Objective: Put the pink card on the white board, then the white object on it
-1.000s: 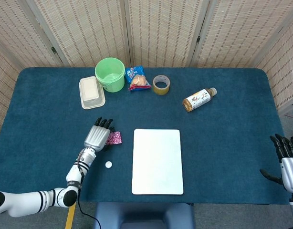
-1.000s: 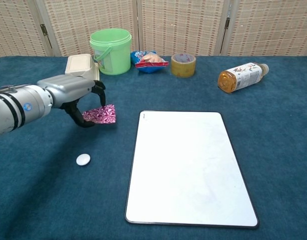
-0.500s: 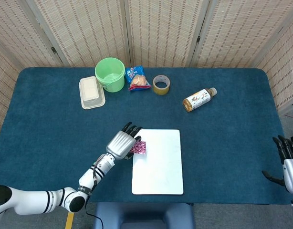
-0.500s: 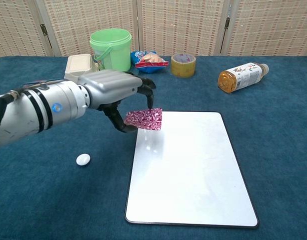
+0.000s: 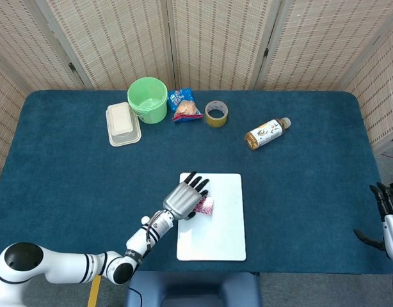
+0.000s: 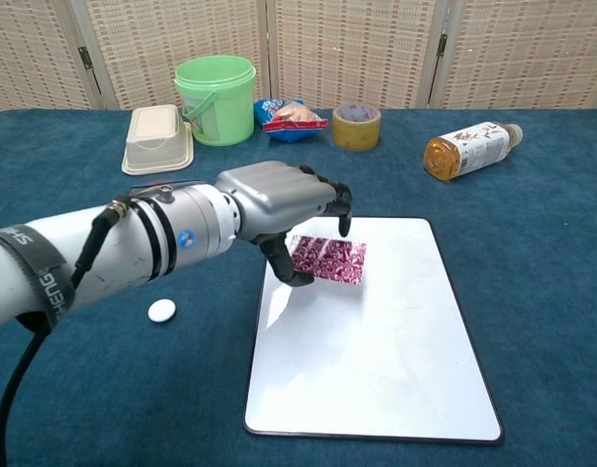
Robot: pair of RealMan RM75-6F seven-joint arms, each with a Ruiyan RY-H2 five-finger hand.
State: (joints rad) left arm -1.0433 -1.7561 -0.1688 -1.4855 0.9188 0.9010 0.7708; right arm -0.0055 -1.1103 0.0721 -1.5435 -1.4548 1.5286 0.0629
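My left hand (image 6: 284, 209) (image 5: 184, 200) hovers over the left part of the white board (image 6: 396, 350) (image 5: 222, 230) and pinches the pink patterned card (image 6: 328, 260) (image 5: 204, 206) between thumb and fingers. The card hangs just above the board's surface. The small round white object (image 6: 161, 310) (image 5: 145, 220) lies on the blue cloth left of the board, beside my left forearm. My right hand (image 5: 387, 214) shows only at the head view's right edge, off the table, fingers spread and holding nothing.
At the back stand a green bucket (image 6: 217, 97), a beige lidded box (image 6: 158, 138), a snack bag (image 6: 292, 118) and a tape roll (image 6: 357, 125). A bottle (image 6: 471, 149) lies on its side at the back right.
My left hand has carried the pink card rightward from the cloth to above the board. The white object and right hand stayed put.
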